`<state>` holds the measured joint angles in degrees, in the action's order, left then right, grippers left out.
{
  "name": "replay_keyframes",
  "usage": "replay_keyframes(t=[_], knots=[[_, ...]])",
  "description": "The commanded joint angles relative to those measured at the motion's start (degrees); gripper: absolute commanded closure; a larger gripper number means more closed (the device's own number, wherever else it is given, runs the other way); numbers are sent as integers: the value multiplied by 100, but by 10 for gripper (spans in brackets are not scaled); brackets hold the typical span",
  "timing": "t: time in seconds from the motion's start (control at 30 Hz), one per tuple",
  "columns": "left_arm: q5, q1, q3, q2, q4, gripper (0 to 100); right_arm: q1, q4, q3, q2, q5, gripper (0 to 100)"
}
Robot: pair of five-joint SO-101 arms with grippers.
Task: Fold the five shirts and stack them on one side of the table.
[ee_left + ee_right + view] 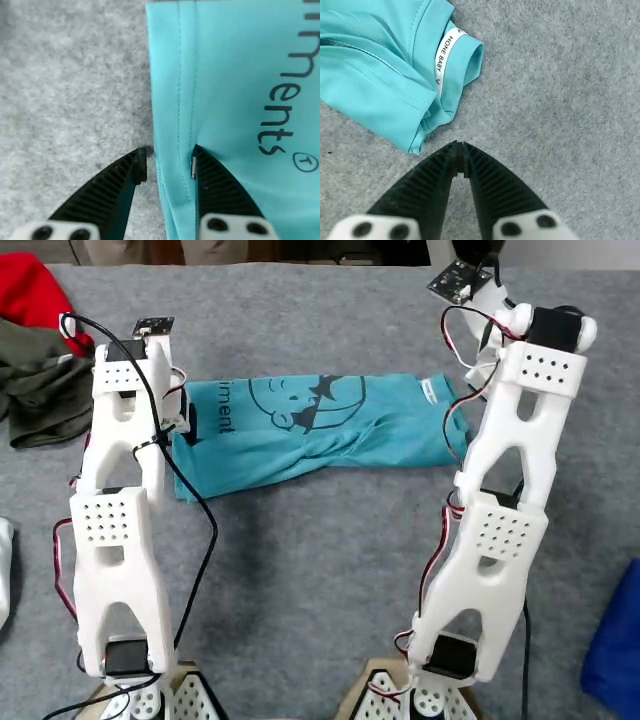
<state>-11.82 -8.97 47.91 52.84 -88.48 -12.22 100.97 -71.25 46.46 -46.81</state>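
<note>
Item: teal shirt [320, 430], laid as a long rumpled band across the table [330, 570] between the two arms.
Left pincer [169, 162]: spread, its jaws set astride the hem edge, one over cloth, one over bare table.
Right pincer [460, 159]: pressed together, nothing held, placed just beside the collar end.
Risk noted: a single layer might be caught at the hem. With the collar end unheld, the shirt could be dragged and bunched rather than folded.

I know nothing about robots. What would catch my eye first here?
A teal shirt lies across the middle of the grey table, between two white arms. The jaws of the left arm stand open astride its hem; those of the right arm are shut over bare table beside the collar.
</note>
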Motion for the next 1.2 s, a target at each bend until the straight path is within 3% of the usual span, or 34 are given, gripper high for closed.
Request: replay_keyframes(t=[0.0,0.4,0.73,1.0,1.17], knots=[[-79,-158,229,-31,-70,843,-66,-44,-321,-488,-70,994],[-62,0,721,593,-220,851,-66,-44,-330,-488,-70,994],[-62,97,897,752,-413,984,-66,-44,-338,-514,-70,994],[-18,-62,985,681,-404,981,-75,-53,-338,-514,-70,994],[-53,-387,2268,699,-1037,981,-110,-62,-338,-523,-70,994]])
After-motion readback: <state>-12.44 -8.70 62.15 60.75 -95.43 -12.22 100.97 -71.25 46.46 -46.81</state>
